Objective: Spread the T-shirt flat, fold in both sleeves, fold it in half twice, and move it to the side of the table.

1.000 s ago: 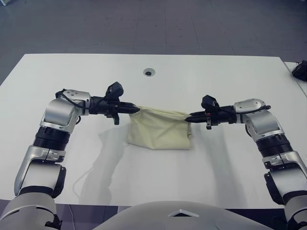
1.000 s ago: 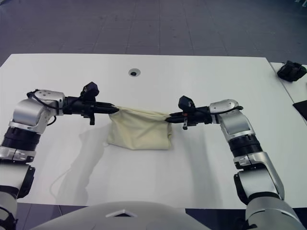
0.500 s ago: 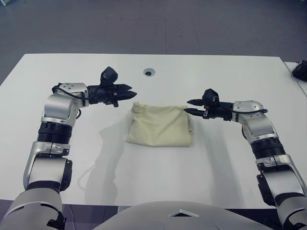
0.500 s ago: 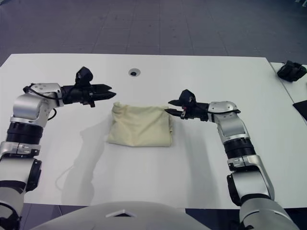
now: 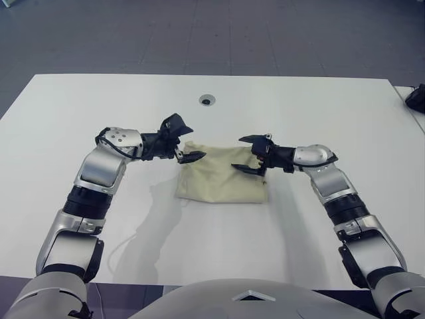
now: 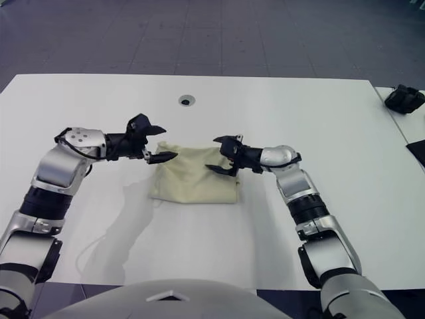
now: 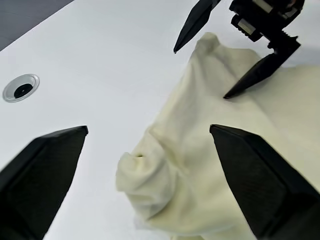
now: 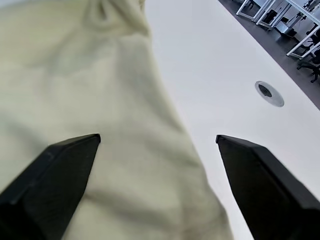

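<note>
Inspection finds a white tabletop [image 5: 299, 106] carrying the T-shirt [image 5: 222, 183], which lies folded into a compact, pale yellow rectangle near the middle of the surface. Its far left corner is bunched into a small lump; the rest lies flat with soft creases. The left gripper [image 5: 192, 142] hangs over that bunched corner with its two fingers spread wide and nothing between them. The right gripper [image 5: 237, 153] hangs over the T-shirt's far right corner, likewise spread wide and holding nothing. Beyond the T-shirt, toward the far edge, a round cable hole [image 5: 207, 100] is set into the surface. Behind the tabletop the room shows a grey tiled floor [image 5: 199, 33]. Well to the right of the T-shirt, an adjoining white surface [image 6: 413, 123] bears a dark object [image 6: 402, 98].
</note>
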You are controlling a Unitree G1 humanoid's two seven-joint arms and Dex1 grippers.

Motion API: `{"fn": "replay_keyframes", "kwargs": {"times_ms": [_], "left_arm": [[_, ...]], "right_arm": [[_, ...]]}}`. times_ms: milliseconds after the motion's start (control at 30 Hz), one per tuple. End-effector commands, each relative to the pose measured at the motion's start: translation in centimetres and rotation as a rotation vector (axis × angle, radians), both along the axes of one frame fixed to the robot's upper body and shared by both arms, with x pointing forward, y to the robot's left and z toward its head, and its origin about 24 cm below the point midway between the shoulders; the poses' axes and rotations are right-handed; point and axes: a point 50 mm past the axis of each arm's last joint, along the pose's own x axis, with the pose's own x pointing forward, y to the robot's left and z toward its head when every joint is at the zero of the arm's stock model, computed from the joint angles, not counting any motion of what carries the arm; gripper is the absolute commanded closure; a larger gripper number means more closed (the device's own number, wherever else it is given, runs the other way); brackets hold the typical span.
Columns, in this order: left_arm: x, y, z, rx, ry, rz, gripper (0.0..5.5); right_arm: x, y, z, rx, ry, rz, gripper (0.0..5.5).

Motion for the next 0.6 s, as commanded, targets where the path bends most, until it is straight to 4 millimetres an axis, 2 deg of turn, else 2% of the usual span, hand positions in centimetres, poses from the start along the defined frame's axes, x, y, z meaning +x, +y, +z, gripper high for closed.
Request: {"fn": "replay_keyframes", "kwargs": {"times_ms": [33,100,200,367,433,600], "left_arm": [[1.8,-0.2,0.0,-0.010,-0.040,0.104,0.21],[2.2,-0.5,0.0,-0.022,-0.045,0.120,0.10],[2.8,-0.5,0.1,-0.034,-0.059,0.157,0.10],[3.3,0.8,0.3,-0.025,-0.079,0.232,0.10],[2.3,0.7,0.6,-0.062,-0.053,0.176,0.10],[-2.8,0.9,2.1,-0.117,0.011,-0.053,0.10]], "right_arm": [[-1.3,-0.9,-1.2,-0.066,0.025,0.037,0.50],[-1.5,-0.9,-1.3,-0.072,0.027,0.048,0.13],[-1.6,-1.1,-1.1,-0.074,0.028,0.051,0.11],[-2.0,-1.7,-0.7,-0.078,0.031,0.044,0.11],[-2.5,-2.3,-0.3,-0.078,0.030,0.035,0.11],[-3.7,-3.3,1.6,-0.025,-0.002,-0.027,0.11]]}}
